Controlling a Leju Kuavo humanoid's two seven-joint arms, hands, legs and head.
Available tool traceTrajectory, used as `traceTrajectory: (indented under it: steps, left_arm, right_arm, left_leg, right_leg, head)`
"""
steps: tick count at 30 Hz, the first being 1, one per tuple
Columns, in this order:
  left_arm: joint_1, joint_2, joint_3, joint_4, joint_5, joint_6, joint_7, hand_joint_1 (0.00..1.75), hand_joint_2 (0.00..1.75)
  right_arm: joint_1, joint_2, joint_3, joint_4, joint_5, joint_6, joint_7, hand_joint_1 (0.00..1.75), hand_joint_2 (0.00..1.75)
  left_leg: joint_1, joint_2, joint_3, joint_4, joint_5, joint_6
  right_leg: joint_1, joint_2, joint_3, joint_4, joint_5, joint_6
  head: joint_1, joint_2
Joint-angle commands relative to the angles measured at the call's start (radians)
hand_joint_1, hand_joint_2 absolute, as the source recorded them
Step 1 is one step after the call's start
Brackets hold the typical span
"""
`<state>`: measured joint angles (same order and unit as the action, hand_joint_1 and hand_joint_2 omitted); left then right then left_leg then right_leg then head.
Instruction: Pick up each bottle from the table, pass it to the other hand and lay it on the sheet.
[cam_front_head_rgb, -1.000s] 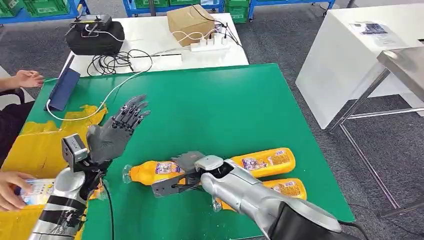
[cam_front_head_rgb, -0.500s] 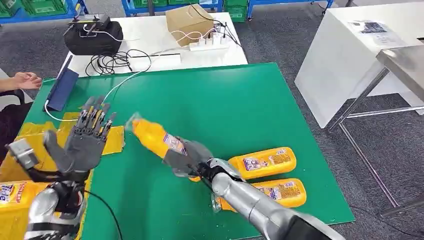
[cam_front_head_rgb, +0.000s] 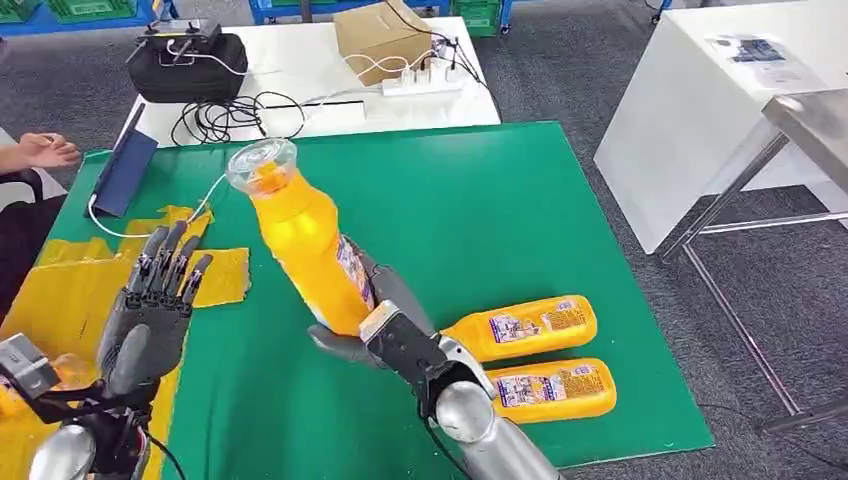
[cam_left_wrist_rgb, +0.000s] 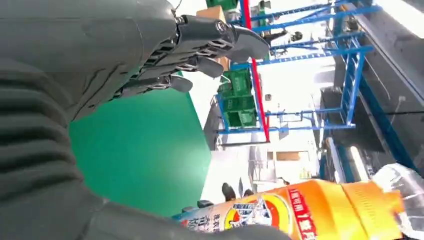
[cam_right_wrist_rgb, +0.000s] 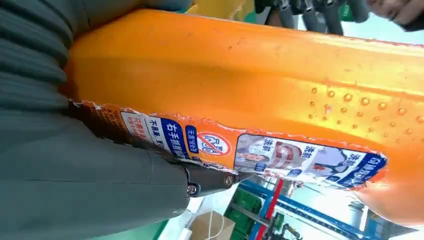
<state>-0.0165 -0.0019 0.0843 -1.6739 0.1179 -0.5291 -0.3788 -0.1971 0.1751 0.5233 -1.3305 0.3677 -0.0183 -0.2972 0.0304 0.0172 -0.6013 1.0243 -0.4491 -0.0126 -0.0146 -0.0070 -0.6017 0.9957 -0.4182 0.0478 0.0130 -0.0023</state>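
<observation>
Right hand (cam_front_head_rgb: 385, 325) grips the orange bottle (cam_front_head_rgb: 300, 235) round its lower body, lifted off the green table (cam_front_head_rgb: 470, 210), clear cap end up and tilted toward the left hand (cam_front_head_rgb: 150, 310). Left hand is bare, fingers spread and straight, raised over the yellow sheet (cam_front_head_rgb: 70, 290), apart from the bottle. Bottle label: Chinese print, blue and red blocks, a red no-symbol; right wrist view shows it closest, brand not readable. Left wrist view catches the bottle's label end and clear cap beyond the palm, fingers (cam_left_wrist_rgb: 210, 45) held apart. Two more orange bottles (cam_front_head_rgb: 525, 328) (cam_front_head_rgb: 550, 388) lie flat side by side on the table by the right forearm, labels too small to read. Another bottle on the sheet sits mostly hidden behind the left wrist. A person's hand (cam_front_head_rgb: 45, 152) is cut off at the far left edge.
</observation>
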Motion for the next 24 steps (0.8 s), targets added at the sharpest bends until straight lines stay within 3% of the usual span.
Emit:
traceTrajectory:
  steps: [1, 9, 11, 13, 19, 24]
  left_arm:
    - [-0.021, 0.001, -0.058, 0.015, -0.015, -0.009, -0.005, 0.00, 1.75]
    - [-0.084, -0.003, -0.108, 0.086, -0.035, -0.024, -0.008, 0.00, 1.75]
    - [-0.168, -0.017, -0.165, 0.173, -0.031, -0.050, -0.006, 0.00, 1.75]
    - [-0.180, -0.019, -0.174, 0.185, -0.033, -0.041, -0.007, 0.00, 1.75]
    - [-0.169, 0.007, -0.208, 0.171, -0.020, -0.058, -0.016, 0.00, 1.75]
    - [-0.165, 0.059, -0.281, 0.168, -0.066, -0.107, -0.049, 0.00, 1.75]
  right_arm:
    - [-0.039, -0.029, 0.112, 0.022, 0.012, 0.062, 0.041, 1.75, 1.75]
    - [-0.179, -0.020, 0.327, 0.272, 0.033, 0.197, 0.170, 1.75, 1.75]
    - [-0.163, -0.059, 0.335, 0.269, 0.021, 0.173, 0.194, 1.75, 1.75]
    - [-0.161, -0.067, 0.338, 0.266, 0.017, 0.172, 0.193, 1.75, 1.75]
    - [-0.181, -0.075, 0.361, 0.281, -0.003, 0.178, 0.216, 1.75, 1.75]
    - [-0.204, -0.076, 0.365, 0.300, -0.019, 0.180, 0.222, 1.75, 1.75]
  left_leg:
    - [0.000, 0.000, 0.003, -0.001, 0.000, 0.002]
    - [-0.001, 0.001, 0.004, -0.002, 0.000, 0.002]
    - [0.000, -0.002, 0.004, -0.003, 0.001, 0.002]
    - [-0.001, -0.008, 0.003, -0.003, 0.002, 0.003]
    - [0.000, 0.000, 0.002, -0.001, 0.000, 0.002]
    - [-0.001, 0.000, 0.001, -0.001, 0.001, 0.001]
  right_leg:
    - [0.000, 0.001, 0.002, -0.001, 0.000, -0.002]
    - [0.000, 0.002, 0.003, -0.002, 0.001, -0.002]
    - [0.000, -0.001, 0.004, -0.002, 0.000, -0.002]
    - [0.000, -0.007, 0.005, -0.002, 0.000, -0.002]
    - [0.000, 0.000, 0.002, -0.001, 0.000, -0.001]
    - [0.000, 0.000, 0.000, -0.001, 0.000, -0.001]
  head:
    - [0.000, 0.000]
    - [0.000, 0.000]
    - [0.000, 0.000]
    - [0.000, 0.000]
    - [0.000, 0.000]
    - [0.000, 0.000]
